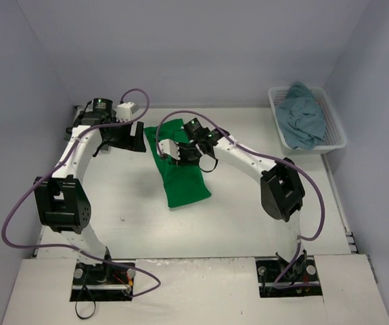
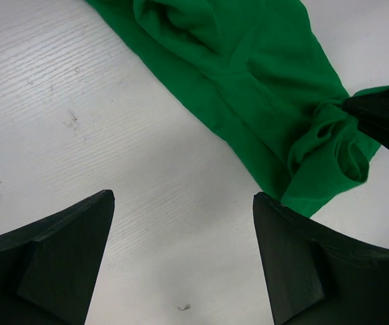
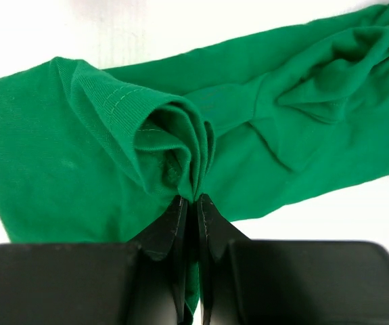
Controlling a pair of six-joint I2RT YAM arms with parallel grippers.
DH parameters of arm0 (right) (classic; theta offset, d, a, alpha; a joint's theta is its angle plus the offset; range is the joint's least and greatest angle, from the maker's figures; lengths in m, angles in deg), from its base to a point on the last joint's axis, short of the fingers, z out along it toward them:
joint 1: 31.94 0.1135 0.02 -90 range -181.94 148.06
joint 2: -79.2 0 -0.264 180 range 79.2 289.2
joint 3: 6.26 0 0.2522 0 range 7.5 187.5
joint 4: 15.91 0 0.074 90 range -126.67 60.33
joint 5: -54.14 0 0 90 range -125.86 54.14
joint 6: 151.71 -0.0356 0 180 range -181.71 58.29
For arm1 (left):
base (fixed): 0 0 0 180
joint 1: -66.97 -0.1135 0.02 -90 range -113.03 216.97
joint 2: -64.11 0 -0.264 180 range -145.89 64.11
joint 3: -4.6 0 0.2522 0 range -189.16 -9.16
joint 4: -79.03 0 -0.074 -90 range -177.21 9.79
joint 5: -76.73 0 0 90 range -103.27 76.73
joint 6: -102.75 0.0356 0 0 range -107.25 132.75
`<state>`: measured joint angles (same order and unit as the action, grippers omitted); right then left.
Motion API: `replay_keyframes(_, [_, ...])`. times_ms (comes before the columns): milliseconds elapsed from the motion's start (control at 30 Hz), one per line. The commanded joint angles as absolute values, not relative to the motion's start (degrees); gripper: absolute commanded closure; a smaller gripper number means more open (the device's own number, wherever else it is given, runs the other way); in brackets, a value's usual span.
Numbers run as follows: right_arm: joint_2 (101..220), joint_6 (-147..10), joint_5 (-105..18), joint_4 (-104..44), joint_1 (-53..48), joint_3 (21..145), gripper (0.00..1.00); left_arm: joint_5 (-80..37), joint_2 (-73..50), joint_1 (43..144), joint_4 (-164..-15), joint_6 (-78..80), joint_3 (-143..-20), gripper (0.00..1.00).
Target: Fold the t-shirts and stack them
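The right pincer point(image 3: 195, 198) is clamped together on a bunched fold of the green t-shirt point(image 3: 65, 162). The left pincer point(image 2: 184, 196) stands wide apart over the white surface point(image 2: 79, 101), just beside the shirt, holding nothing. The shirt lies as a long strip mid-surface. A teal-blue t-shirt point(image 1: 304, 115) sits crumpled in the white basket point(image 1: 337, 135) at the far right.

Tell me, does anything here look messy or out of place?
The green t-shirt lies in a rumpled strip, not folded flat, one edge bunched up in the shut right end effector. A teal t-shirt sits crumpled in the white basket.
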<state>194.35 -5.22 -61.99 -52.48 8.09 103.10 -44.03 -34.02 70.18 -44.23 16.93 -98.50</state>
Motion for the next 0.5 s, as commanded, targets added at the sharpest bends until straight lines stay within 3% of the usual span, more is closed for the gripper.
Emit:
replay_keyframes(0, [195.9, -4.0, -64.4, -51.0, 6.9, 107.3, 1.00, -45.5, -32.1, 69.7, -46.2, 16.3, -99.7, 0.23])
replay_keyframes(233, [201.0, -4.3, -64.9, -50.2, 6.0, 109.5, 0.97, -45.7, -32.5, 69.8, -46.2, 16.4, -99.4, 0.23])
replay_keyframes(333, [202.0, -6.2, -63.6, -46.7, 5.9, 108.4, 0.88, -46.0, -32.6, 69.7, -46.3, 16.3, -99.3, 0.22])
replay_keyframes(367, [202.3, -7.6, -62.9, -44.5, 5.8, 108.0, 0.79, -46.1, -32.7, 69.7, -46.4, 16.3, -99.2, 0.23])
replay_keyframes(467, [202.5, -11.1, -60.3, -39.7, 5.8, 106.5, 0.67, -46.1, -32.9, 69.7, -46.5, 16.3, -99.2, 0.23])
